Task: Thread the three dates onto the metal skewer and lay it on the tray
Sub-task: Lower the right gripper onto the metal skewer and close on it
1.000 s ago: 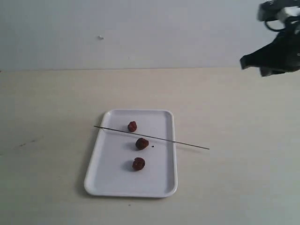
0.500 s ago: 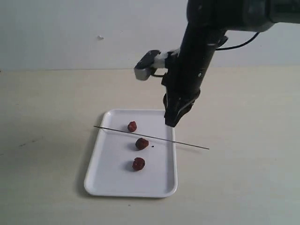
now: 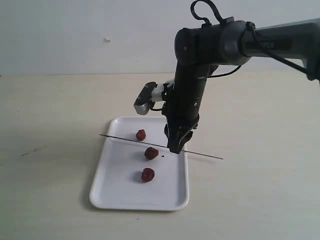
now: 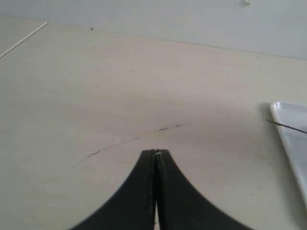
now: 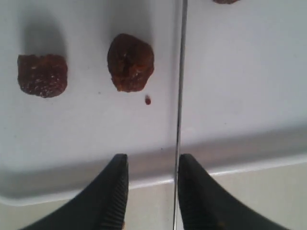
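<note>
The white tray (image 3: 120,195) lies on the table with the three dates (image 3: 141,134), (image 3: 151,153), (image 3: 148,174) loose on it. The thin metal skewer (image 3: 205,155) rests slantwise across the tray's rims, overhanging both sides. My right gripper (image 3: 175,149) points down at the tray's right rim. In the right wrist view it (image 5: 151,165) is open, with the skewer (image 5: 181,72) running between its fingers close to one pad; two dates (image 5: 130,62), (image 5: 42,74) lie beyond. My left gripper (image 4: 155,153) is shut on nothing, well above bare table, out of the exterior view.
A tiny dark speck (image 3: 163,156) sits on the tray beside the middle date. The left wrist view catches the tray's edge (image 4: 292,129) and the skewer's tip (image 4: 288,126). A faint scuff mark (image 4: 168,127) crosses the table. A pale wall stands behind.
My right arm swung in from the upper right and came down over the tray's right rim, its open fingers now straddling the skewer. Dates, skewer and tray have not moved.
</note>
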`<action>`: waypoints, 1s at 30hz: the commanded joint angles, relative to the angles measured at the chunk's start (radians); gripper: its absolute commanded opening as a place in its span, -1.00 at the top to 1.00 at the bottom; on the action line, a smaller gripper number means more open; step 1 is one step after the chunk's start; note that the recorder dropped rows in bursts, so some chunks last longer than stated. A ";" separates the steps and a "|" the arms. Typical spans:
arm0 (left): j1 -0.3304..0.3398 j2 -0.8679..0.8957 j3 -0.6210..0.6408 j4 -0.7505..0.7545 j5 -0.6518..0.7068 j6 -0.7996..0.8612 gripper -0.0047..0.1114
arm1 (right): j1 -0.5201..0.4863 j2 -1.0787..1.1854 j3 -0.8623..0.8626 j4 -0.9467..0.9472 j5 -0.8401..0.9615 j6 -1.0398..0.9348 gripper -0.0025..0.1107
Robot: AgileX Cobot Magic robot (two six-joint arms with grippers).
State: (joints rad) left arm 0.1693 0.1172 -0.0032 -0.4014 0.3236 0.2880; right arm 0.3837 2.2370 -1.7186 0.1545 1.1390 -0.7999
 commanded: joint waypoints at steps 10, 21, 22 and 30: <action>-0.006 -0.004 0.003 -0.002 -0.005 -0.008 0.92 | 0.000 0.071 -0.043 0.001 -0.010 -0.001 0.33; -0.006 -0.004 0.003 -0.002 -0.005 -0.008 0.92 | 0.000 0.112 -0.043 0.001 -0.018 0.013 0.34; -0.006 -0.004 0.003 -0.002 -0.005 -0.008 0.92 | 0.000 0.113 -0.043 0.001 -0.021 0.018 0.34; -0.006 -0.004 0.003 -0.002 -0.005 -0.008 0.92 | 0.000 0.113 -0.043 -0.005 -0.022 0.045 0.84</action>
State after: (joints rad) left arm 0.1693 0.1172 -0.0032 -0.4014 0.3236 0.2880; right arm 0.3837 2.3366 -1.7603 0.1589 1.1168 -0.7646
